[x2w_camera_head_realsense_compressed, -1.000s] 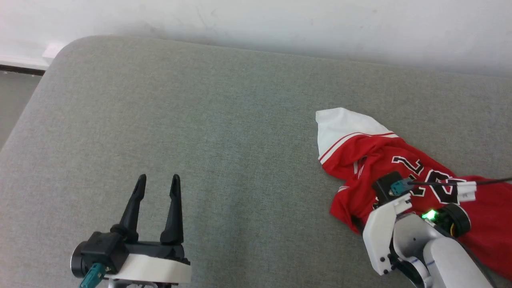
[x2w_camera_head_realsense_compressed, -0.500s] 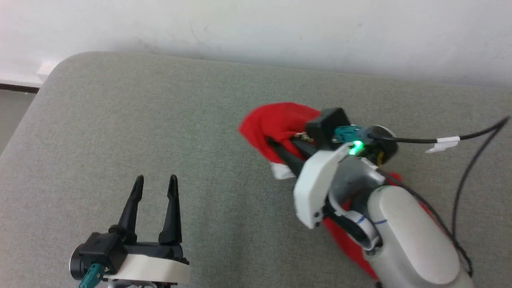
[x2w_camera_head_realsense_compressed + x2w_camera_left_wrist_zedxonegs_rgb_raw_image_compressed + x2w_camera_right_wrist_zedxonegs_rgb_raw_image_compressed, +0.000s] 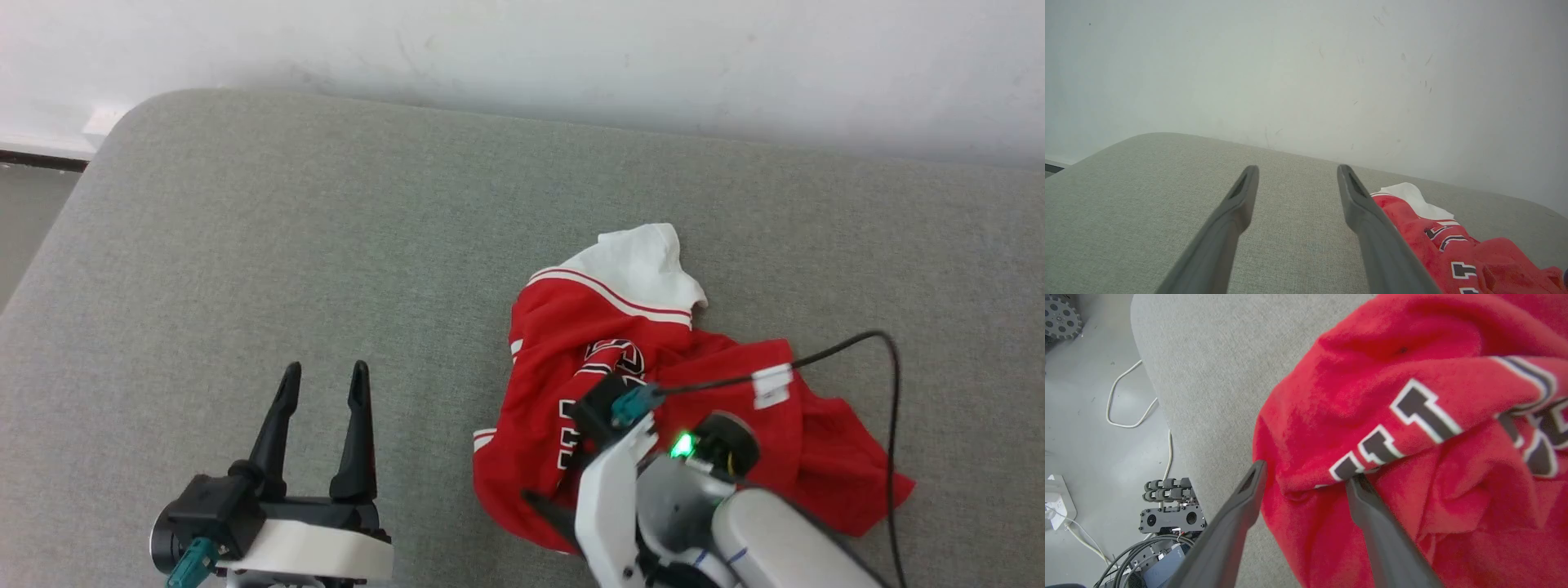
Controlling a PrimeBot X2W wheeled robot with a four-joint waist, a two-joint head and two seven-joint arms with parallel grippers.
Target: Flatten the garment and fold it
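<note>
The garment is a red jersey lying in a crumpled heap right of the middle of the grey cushion, one white sleeve at its far side and black-and-white lettering partly showing. My right gripper hovers open over the garment's near left edge, one finger above the cushion and the other above red cloth, gripping nothing. Its white wrist covers the heap's front. My left gripper stands open and empty at the lower left, well apart from the garment, which lies right of the left gripper.
The grey cushioned surface ends at a white wall behind and at a rounded corner on the left. A black cable loops over the garment's right side. Below the cushion's edge are floor, cables and dark equipment.
My right gripper had shut on the garment and swung it up and to the left. It has since opened, and the garment now lies nearer the middle in a new heap.
</note>
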